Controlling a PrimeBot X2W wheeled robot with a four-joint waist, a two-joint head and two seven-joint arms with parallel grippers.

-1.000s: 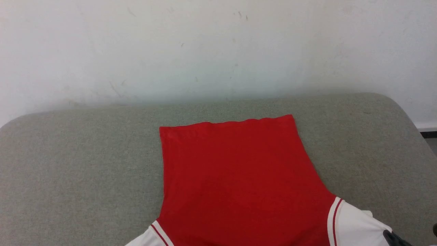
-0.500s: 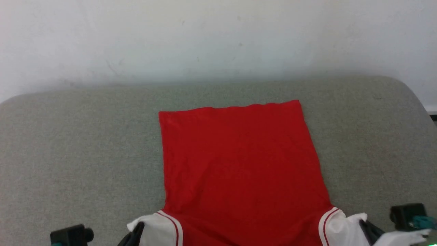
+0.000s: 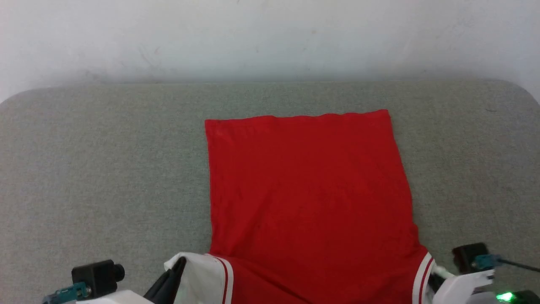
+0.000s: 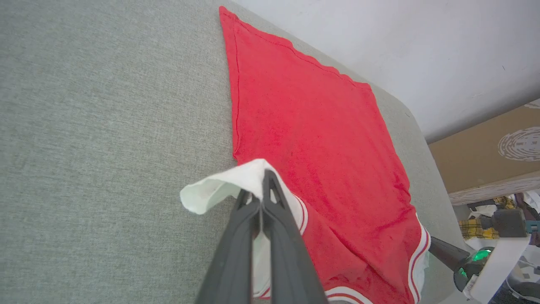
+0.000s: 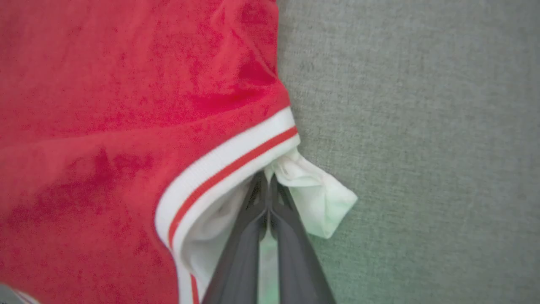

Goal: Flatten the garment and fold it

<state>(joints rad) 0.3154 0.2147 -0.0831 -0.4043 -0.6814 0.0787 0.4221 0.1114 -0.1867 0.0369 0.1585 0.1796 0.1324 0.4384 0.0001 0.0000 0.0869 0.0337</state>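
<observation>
- The T-shirt (image 3: 308, 198) lies on the upholstered surface (image 3: 105, 169) — hem toward 12 o'clock.
- At 7 o'clock, the left gripper (image 3: 181, 261) on the left sleeve (image 3: 202, 272).
- At 5 o'clock, the right gripper (image 5: 266, 179) on the right sleeve (image 5: 314, 196).
- Behind, at 12 — the wall (image 3: 270, 38).

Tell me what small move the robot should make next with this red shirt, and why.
Probably let go of the right sleeve and draw the right gripper away, while the left gripper keeps its sleeve: the right sleeve has been brought down low, and the red body already lies flat on the grey cushion.
</observation>
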